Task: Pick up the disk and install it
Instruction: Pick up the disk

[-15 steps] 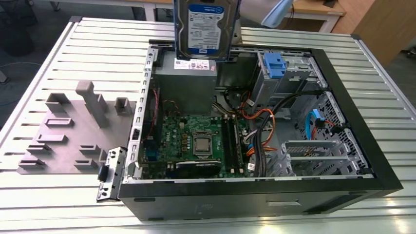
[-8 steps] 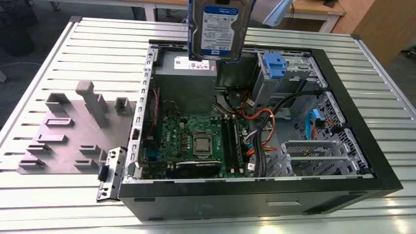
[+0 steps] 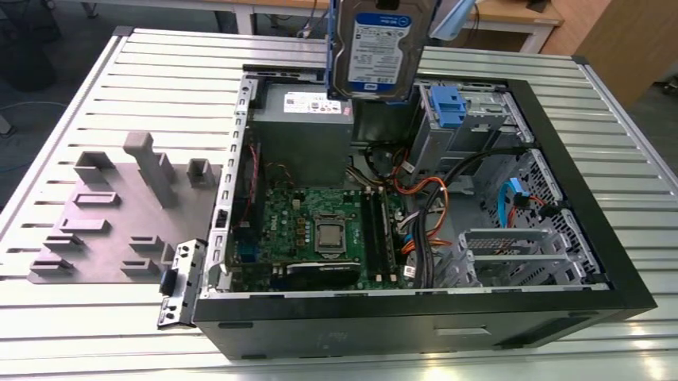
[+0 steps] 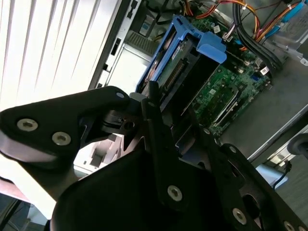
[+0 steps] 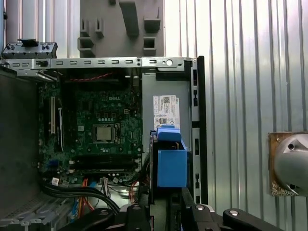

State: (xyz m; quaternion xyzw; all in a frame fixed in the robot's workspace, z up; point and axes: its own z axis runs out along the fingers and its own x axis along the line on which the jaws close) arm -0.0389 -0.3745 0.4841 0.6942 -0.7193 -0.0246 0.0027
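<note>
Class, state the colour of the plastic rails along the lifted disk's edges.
Blue; the rails on the disk show best in the second wrist view.

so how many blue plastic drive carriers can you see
2. One frames the silver-grey rectangular hard drive that the pincer holds above the black computer case; the other, with an upright blue tab, sits in the case's drive bay. More may be hidden.

blue-railed silver disk (image 3: 377, 49), green motherboard (image 3: 317, 226), black case (image 3: 424, 327)

Exterior view: raised, oblique, takes in the whole computer case (image 3: 424, 321). First wrist view: straight down into the computer case. Second wrist view: close, slanted. All share its motherboard (image 3: 317, 230).
</note>
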